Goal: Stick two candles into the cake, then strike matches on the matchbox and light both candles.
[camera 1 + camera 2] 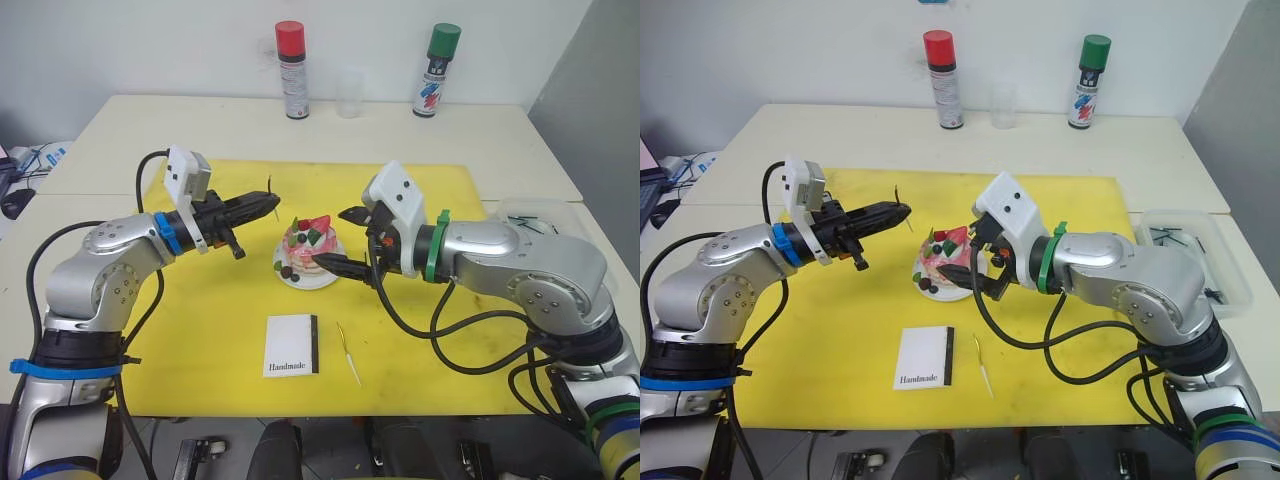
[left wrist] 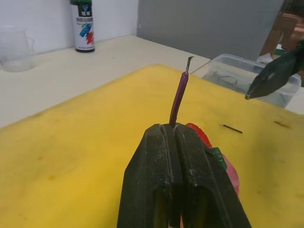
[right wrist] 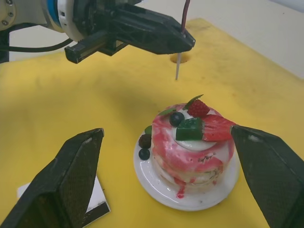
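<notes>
The pink-and-white cake [image 1: 308, 243] sits on its small white plate [image 1: 297, 281] in the middle of the yellow mat [image 1: 200, 330]. My left gripper [image 1: 272, 203] hovers just left of and behind the cake, shut on a thin candle [image 2: 179, 95] held upright, pale tip down [image 3: 177, 71]. My right gripper [image 1: 332, 238] is open, its two fingers [image 3: 71, 175] spread on either side of the cake [image 3: 192, 142] without touching it. A second candle [image 1: 348, 355] lies on the mat beside the white matchbox [image 1: 292, 345]. A short dark match [image 2: 231, 128] lies on the mat.
A clear plastic bin [image 1: 545, 220] with dark sticks inside stands off the mat's right edge. At the table's back stand a red-capped spray can [image 1: 291, 70], a clear cup [image 1: 349, 93] and a green-capped spray can [image 1: 437, 70].
</notes>
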You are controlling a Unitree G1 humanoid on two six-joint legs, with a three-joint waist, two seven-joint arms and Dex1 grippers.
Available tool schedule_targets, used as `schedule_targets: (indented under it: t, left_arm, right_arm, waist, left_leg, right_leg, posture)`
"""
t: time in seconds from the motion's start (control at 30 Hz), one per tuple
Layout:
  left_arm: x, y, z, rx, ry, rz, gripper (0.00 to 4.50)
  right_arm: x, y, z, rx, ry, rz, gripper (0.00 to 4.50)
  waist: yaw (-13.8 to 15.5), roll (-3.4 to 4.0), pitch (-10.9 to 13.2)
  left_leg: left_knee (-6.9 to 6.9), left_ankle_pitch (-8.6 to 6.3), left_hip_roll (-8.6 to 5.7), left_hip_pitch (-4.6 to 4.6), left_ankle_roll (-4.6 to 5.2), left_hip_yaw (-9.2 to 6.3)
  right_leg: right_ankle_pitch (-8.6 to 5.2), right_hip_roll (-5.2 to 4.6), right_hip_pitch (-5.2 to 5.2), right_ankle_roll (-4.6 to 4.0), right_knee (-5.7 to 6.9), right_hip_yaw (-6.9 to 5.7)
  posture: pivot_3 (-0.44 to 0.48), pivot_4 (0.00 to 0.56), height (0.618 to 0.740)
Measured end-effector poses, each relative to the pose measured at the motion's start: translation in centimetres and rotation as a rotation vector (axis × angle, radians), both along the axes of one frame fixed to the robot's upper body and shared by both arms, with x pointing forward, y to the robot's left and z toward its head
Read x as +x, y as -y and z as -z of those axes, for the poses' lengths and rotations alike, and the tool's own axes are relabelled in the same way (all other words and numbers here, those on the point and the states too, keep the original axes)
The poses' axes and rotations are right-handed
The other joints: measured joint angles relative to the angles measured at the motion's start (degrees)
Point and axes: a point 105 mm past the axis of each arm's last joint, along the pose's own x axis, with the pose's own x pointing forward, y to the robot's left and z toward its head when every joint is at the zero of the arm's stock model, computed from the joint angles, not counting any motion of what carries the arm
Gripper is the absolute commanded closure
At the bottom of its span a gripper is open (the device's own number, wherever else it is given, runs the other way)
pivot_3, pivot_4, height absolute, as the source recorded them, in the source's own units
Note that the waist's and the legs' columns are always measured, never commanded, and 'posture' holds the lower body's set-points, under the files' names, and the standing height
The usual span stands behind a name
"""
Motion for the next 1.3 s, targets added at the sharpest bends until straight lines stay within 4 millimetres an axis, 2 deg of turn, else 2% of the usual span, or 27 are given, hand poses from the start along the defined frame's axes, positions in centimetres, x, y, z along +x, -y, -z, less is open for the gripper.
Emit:
schedule_targets:
  t: [0.3, 0.87, 1.3]
  left_arm:
    - [0.5, 0.1, 1.5, 0.022, -0.021, 0.002, 4.5]
    - [0.7, 0.7, 2.5, 0.063, -0.014, 0.018, 4.5]
    - [0.6, 0.8, 5.1, 0.098, 0.022, 0.022, 4.5]
  right_arm:
    - [-0.7, -0.6, 0.6, -0.012, -0.016, -0.021, 0.05]
    - [-0.6, -0.1, 1.1, -0.041, -0.012, 0.003, 0.05]
    - [-0.9, 0.0, 1.7, -0.05, -0.026, 0.003, 0.05]
  waist:
    - [0.0, 0.0, 0.0]
    - [-0.1, 0.0, 0.0]
    - [0.0, 0.0, 0.0]
  left_leg:
    - [0.07, 0.0, 0.0, 0.02, 0.0, -0.03]
    - [0.09, 0.0, 0.0, 0.02, 0.0, -0.05]
    - [0.14, 0.0, 0.0, 0.04, 0.0, -0.05]
  right_leg:
    - [0.01, 0.01, 0.0, 0.01, 0.14, -0.02]
    - [0.01, 0.01, 0.0, 0.01, 0.15, -0.04]
    - [0.01, 0.0, 0.05, 0.02, 0.17, -0.04]
  posture:
    - [0.0, 0.15, 0.74]
    - [0.0, 0.15, 0.74]
    - [0.0, 0.15, 0.74]
